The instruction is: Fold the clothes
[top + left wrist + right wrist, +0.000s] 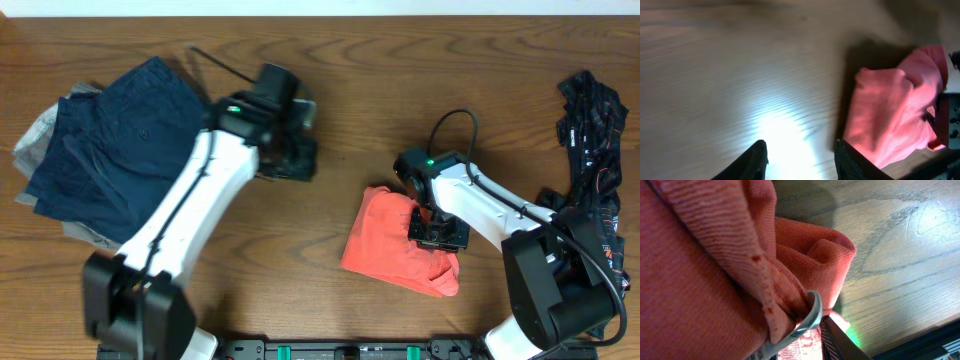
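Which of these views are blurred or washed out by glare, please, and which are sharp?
Overhead: evenly lit and sharp, except slight smear around the left gripper. Left wrist: heavy motion blur, with a white glare patch on the table. Right wrist: the orange garment is crisp close up; a green glint shows on the wood.

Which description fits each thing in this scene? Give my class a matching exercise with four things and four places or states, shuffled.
Things:
1 navy clothes
2 coral garment
3 dark patterned garment
4 left end effector

Descriptions:
A lying at the far right
B gripped by the right end effector
C open above the bare table
D piled at the far left

Pairs: 1-D, 2-B, 3-A, 4-C
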{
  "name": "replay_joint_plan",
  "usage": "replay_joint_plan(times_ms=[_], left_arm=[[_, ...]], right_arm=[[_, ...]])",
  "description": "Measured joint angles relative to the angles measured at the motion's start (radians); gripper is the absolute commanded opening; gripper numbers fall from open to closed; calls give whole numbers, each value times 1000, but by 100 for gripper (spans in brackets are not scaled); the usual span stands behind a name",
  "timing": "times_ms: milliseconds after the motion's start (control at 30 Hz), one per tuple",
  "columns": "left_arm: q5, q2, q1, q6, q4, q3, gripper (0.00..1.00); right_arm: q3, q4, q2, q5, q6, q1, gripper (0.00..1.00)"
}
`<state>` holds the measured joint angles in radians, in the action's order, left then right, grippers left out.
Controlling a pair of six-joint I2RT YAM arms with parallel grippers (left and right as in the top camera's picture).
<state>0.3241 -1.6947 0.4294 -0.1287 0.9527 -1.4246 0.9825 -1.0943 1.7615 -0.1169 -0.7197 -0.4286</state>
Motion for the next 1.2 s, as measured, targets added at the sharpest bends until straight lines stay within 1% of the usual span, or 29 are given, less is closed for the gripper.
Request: replay_joint_plan(times_ms=[167,367,500,700,800,833,900,967,1033,1100,1167,1200], left_arm=[[31,-105,89,5,-68,3,45],[40,-213,151,7,-138,3,45],[45,-257,178,6,-150,4,45],[67,-277,198,6,-160,5,45],[66,-277,199,6,-166,5,44],[64,-277,199,6,-161,5,41],[53,-277,198,0,-147,5,40],[8,-277,191,-22,-132,5,39],[-37,-277,178,-51,-129,5,39],[-74,-277,151,-87,-130,5,39],[-97,-276,116,-123,-130,5,39],[-105,-276,95,-139,-131,5,39]], right_arm=[[-4,12,-5,0,-6,0,28],[-11,34,-9,3,-7,12,27],[-14,60,-11,12,-3,27,27],[-14,137,-25,14,40,45,24],[-14,193,-29,7,85,45,23],[-14,220,-32,0,103,45,23],[-14,292,-34,-22,137,46,22],[-14,383,-34,-54,179,53,22],[-14,474,-31,-73,231,77,25],[-11,521,-25,-79,289,108,27],[8,514,-18,-82,350,139,33],[31,480,-13,-85,381,153,33]])
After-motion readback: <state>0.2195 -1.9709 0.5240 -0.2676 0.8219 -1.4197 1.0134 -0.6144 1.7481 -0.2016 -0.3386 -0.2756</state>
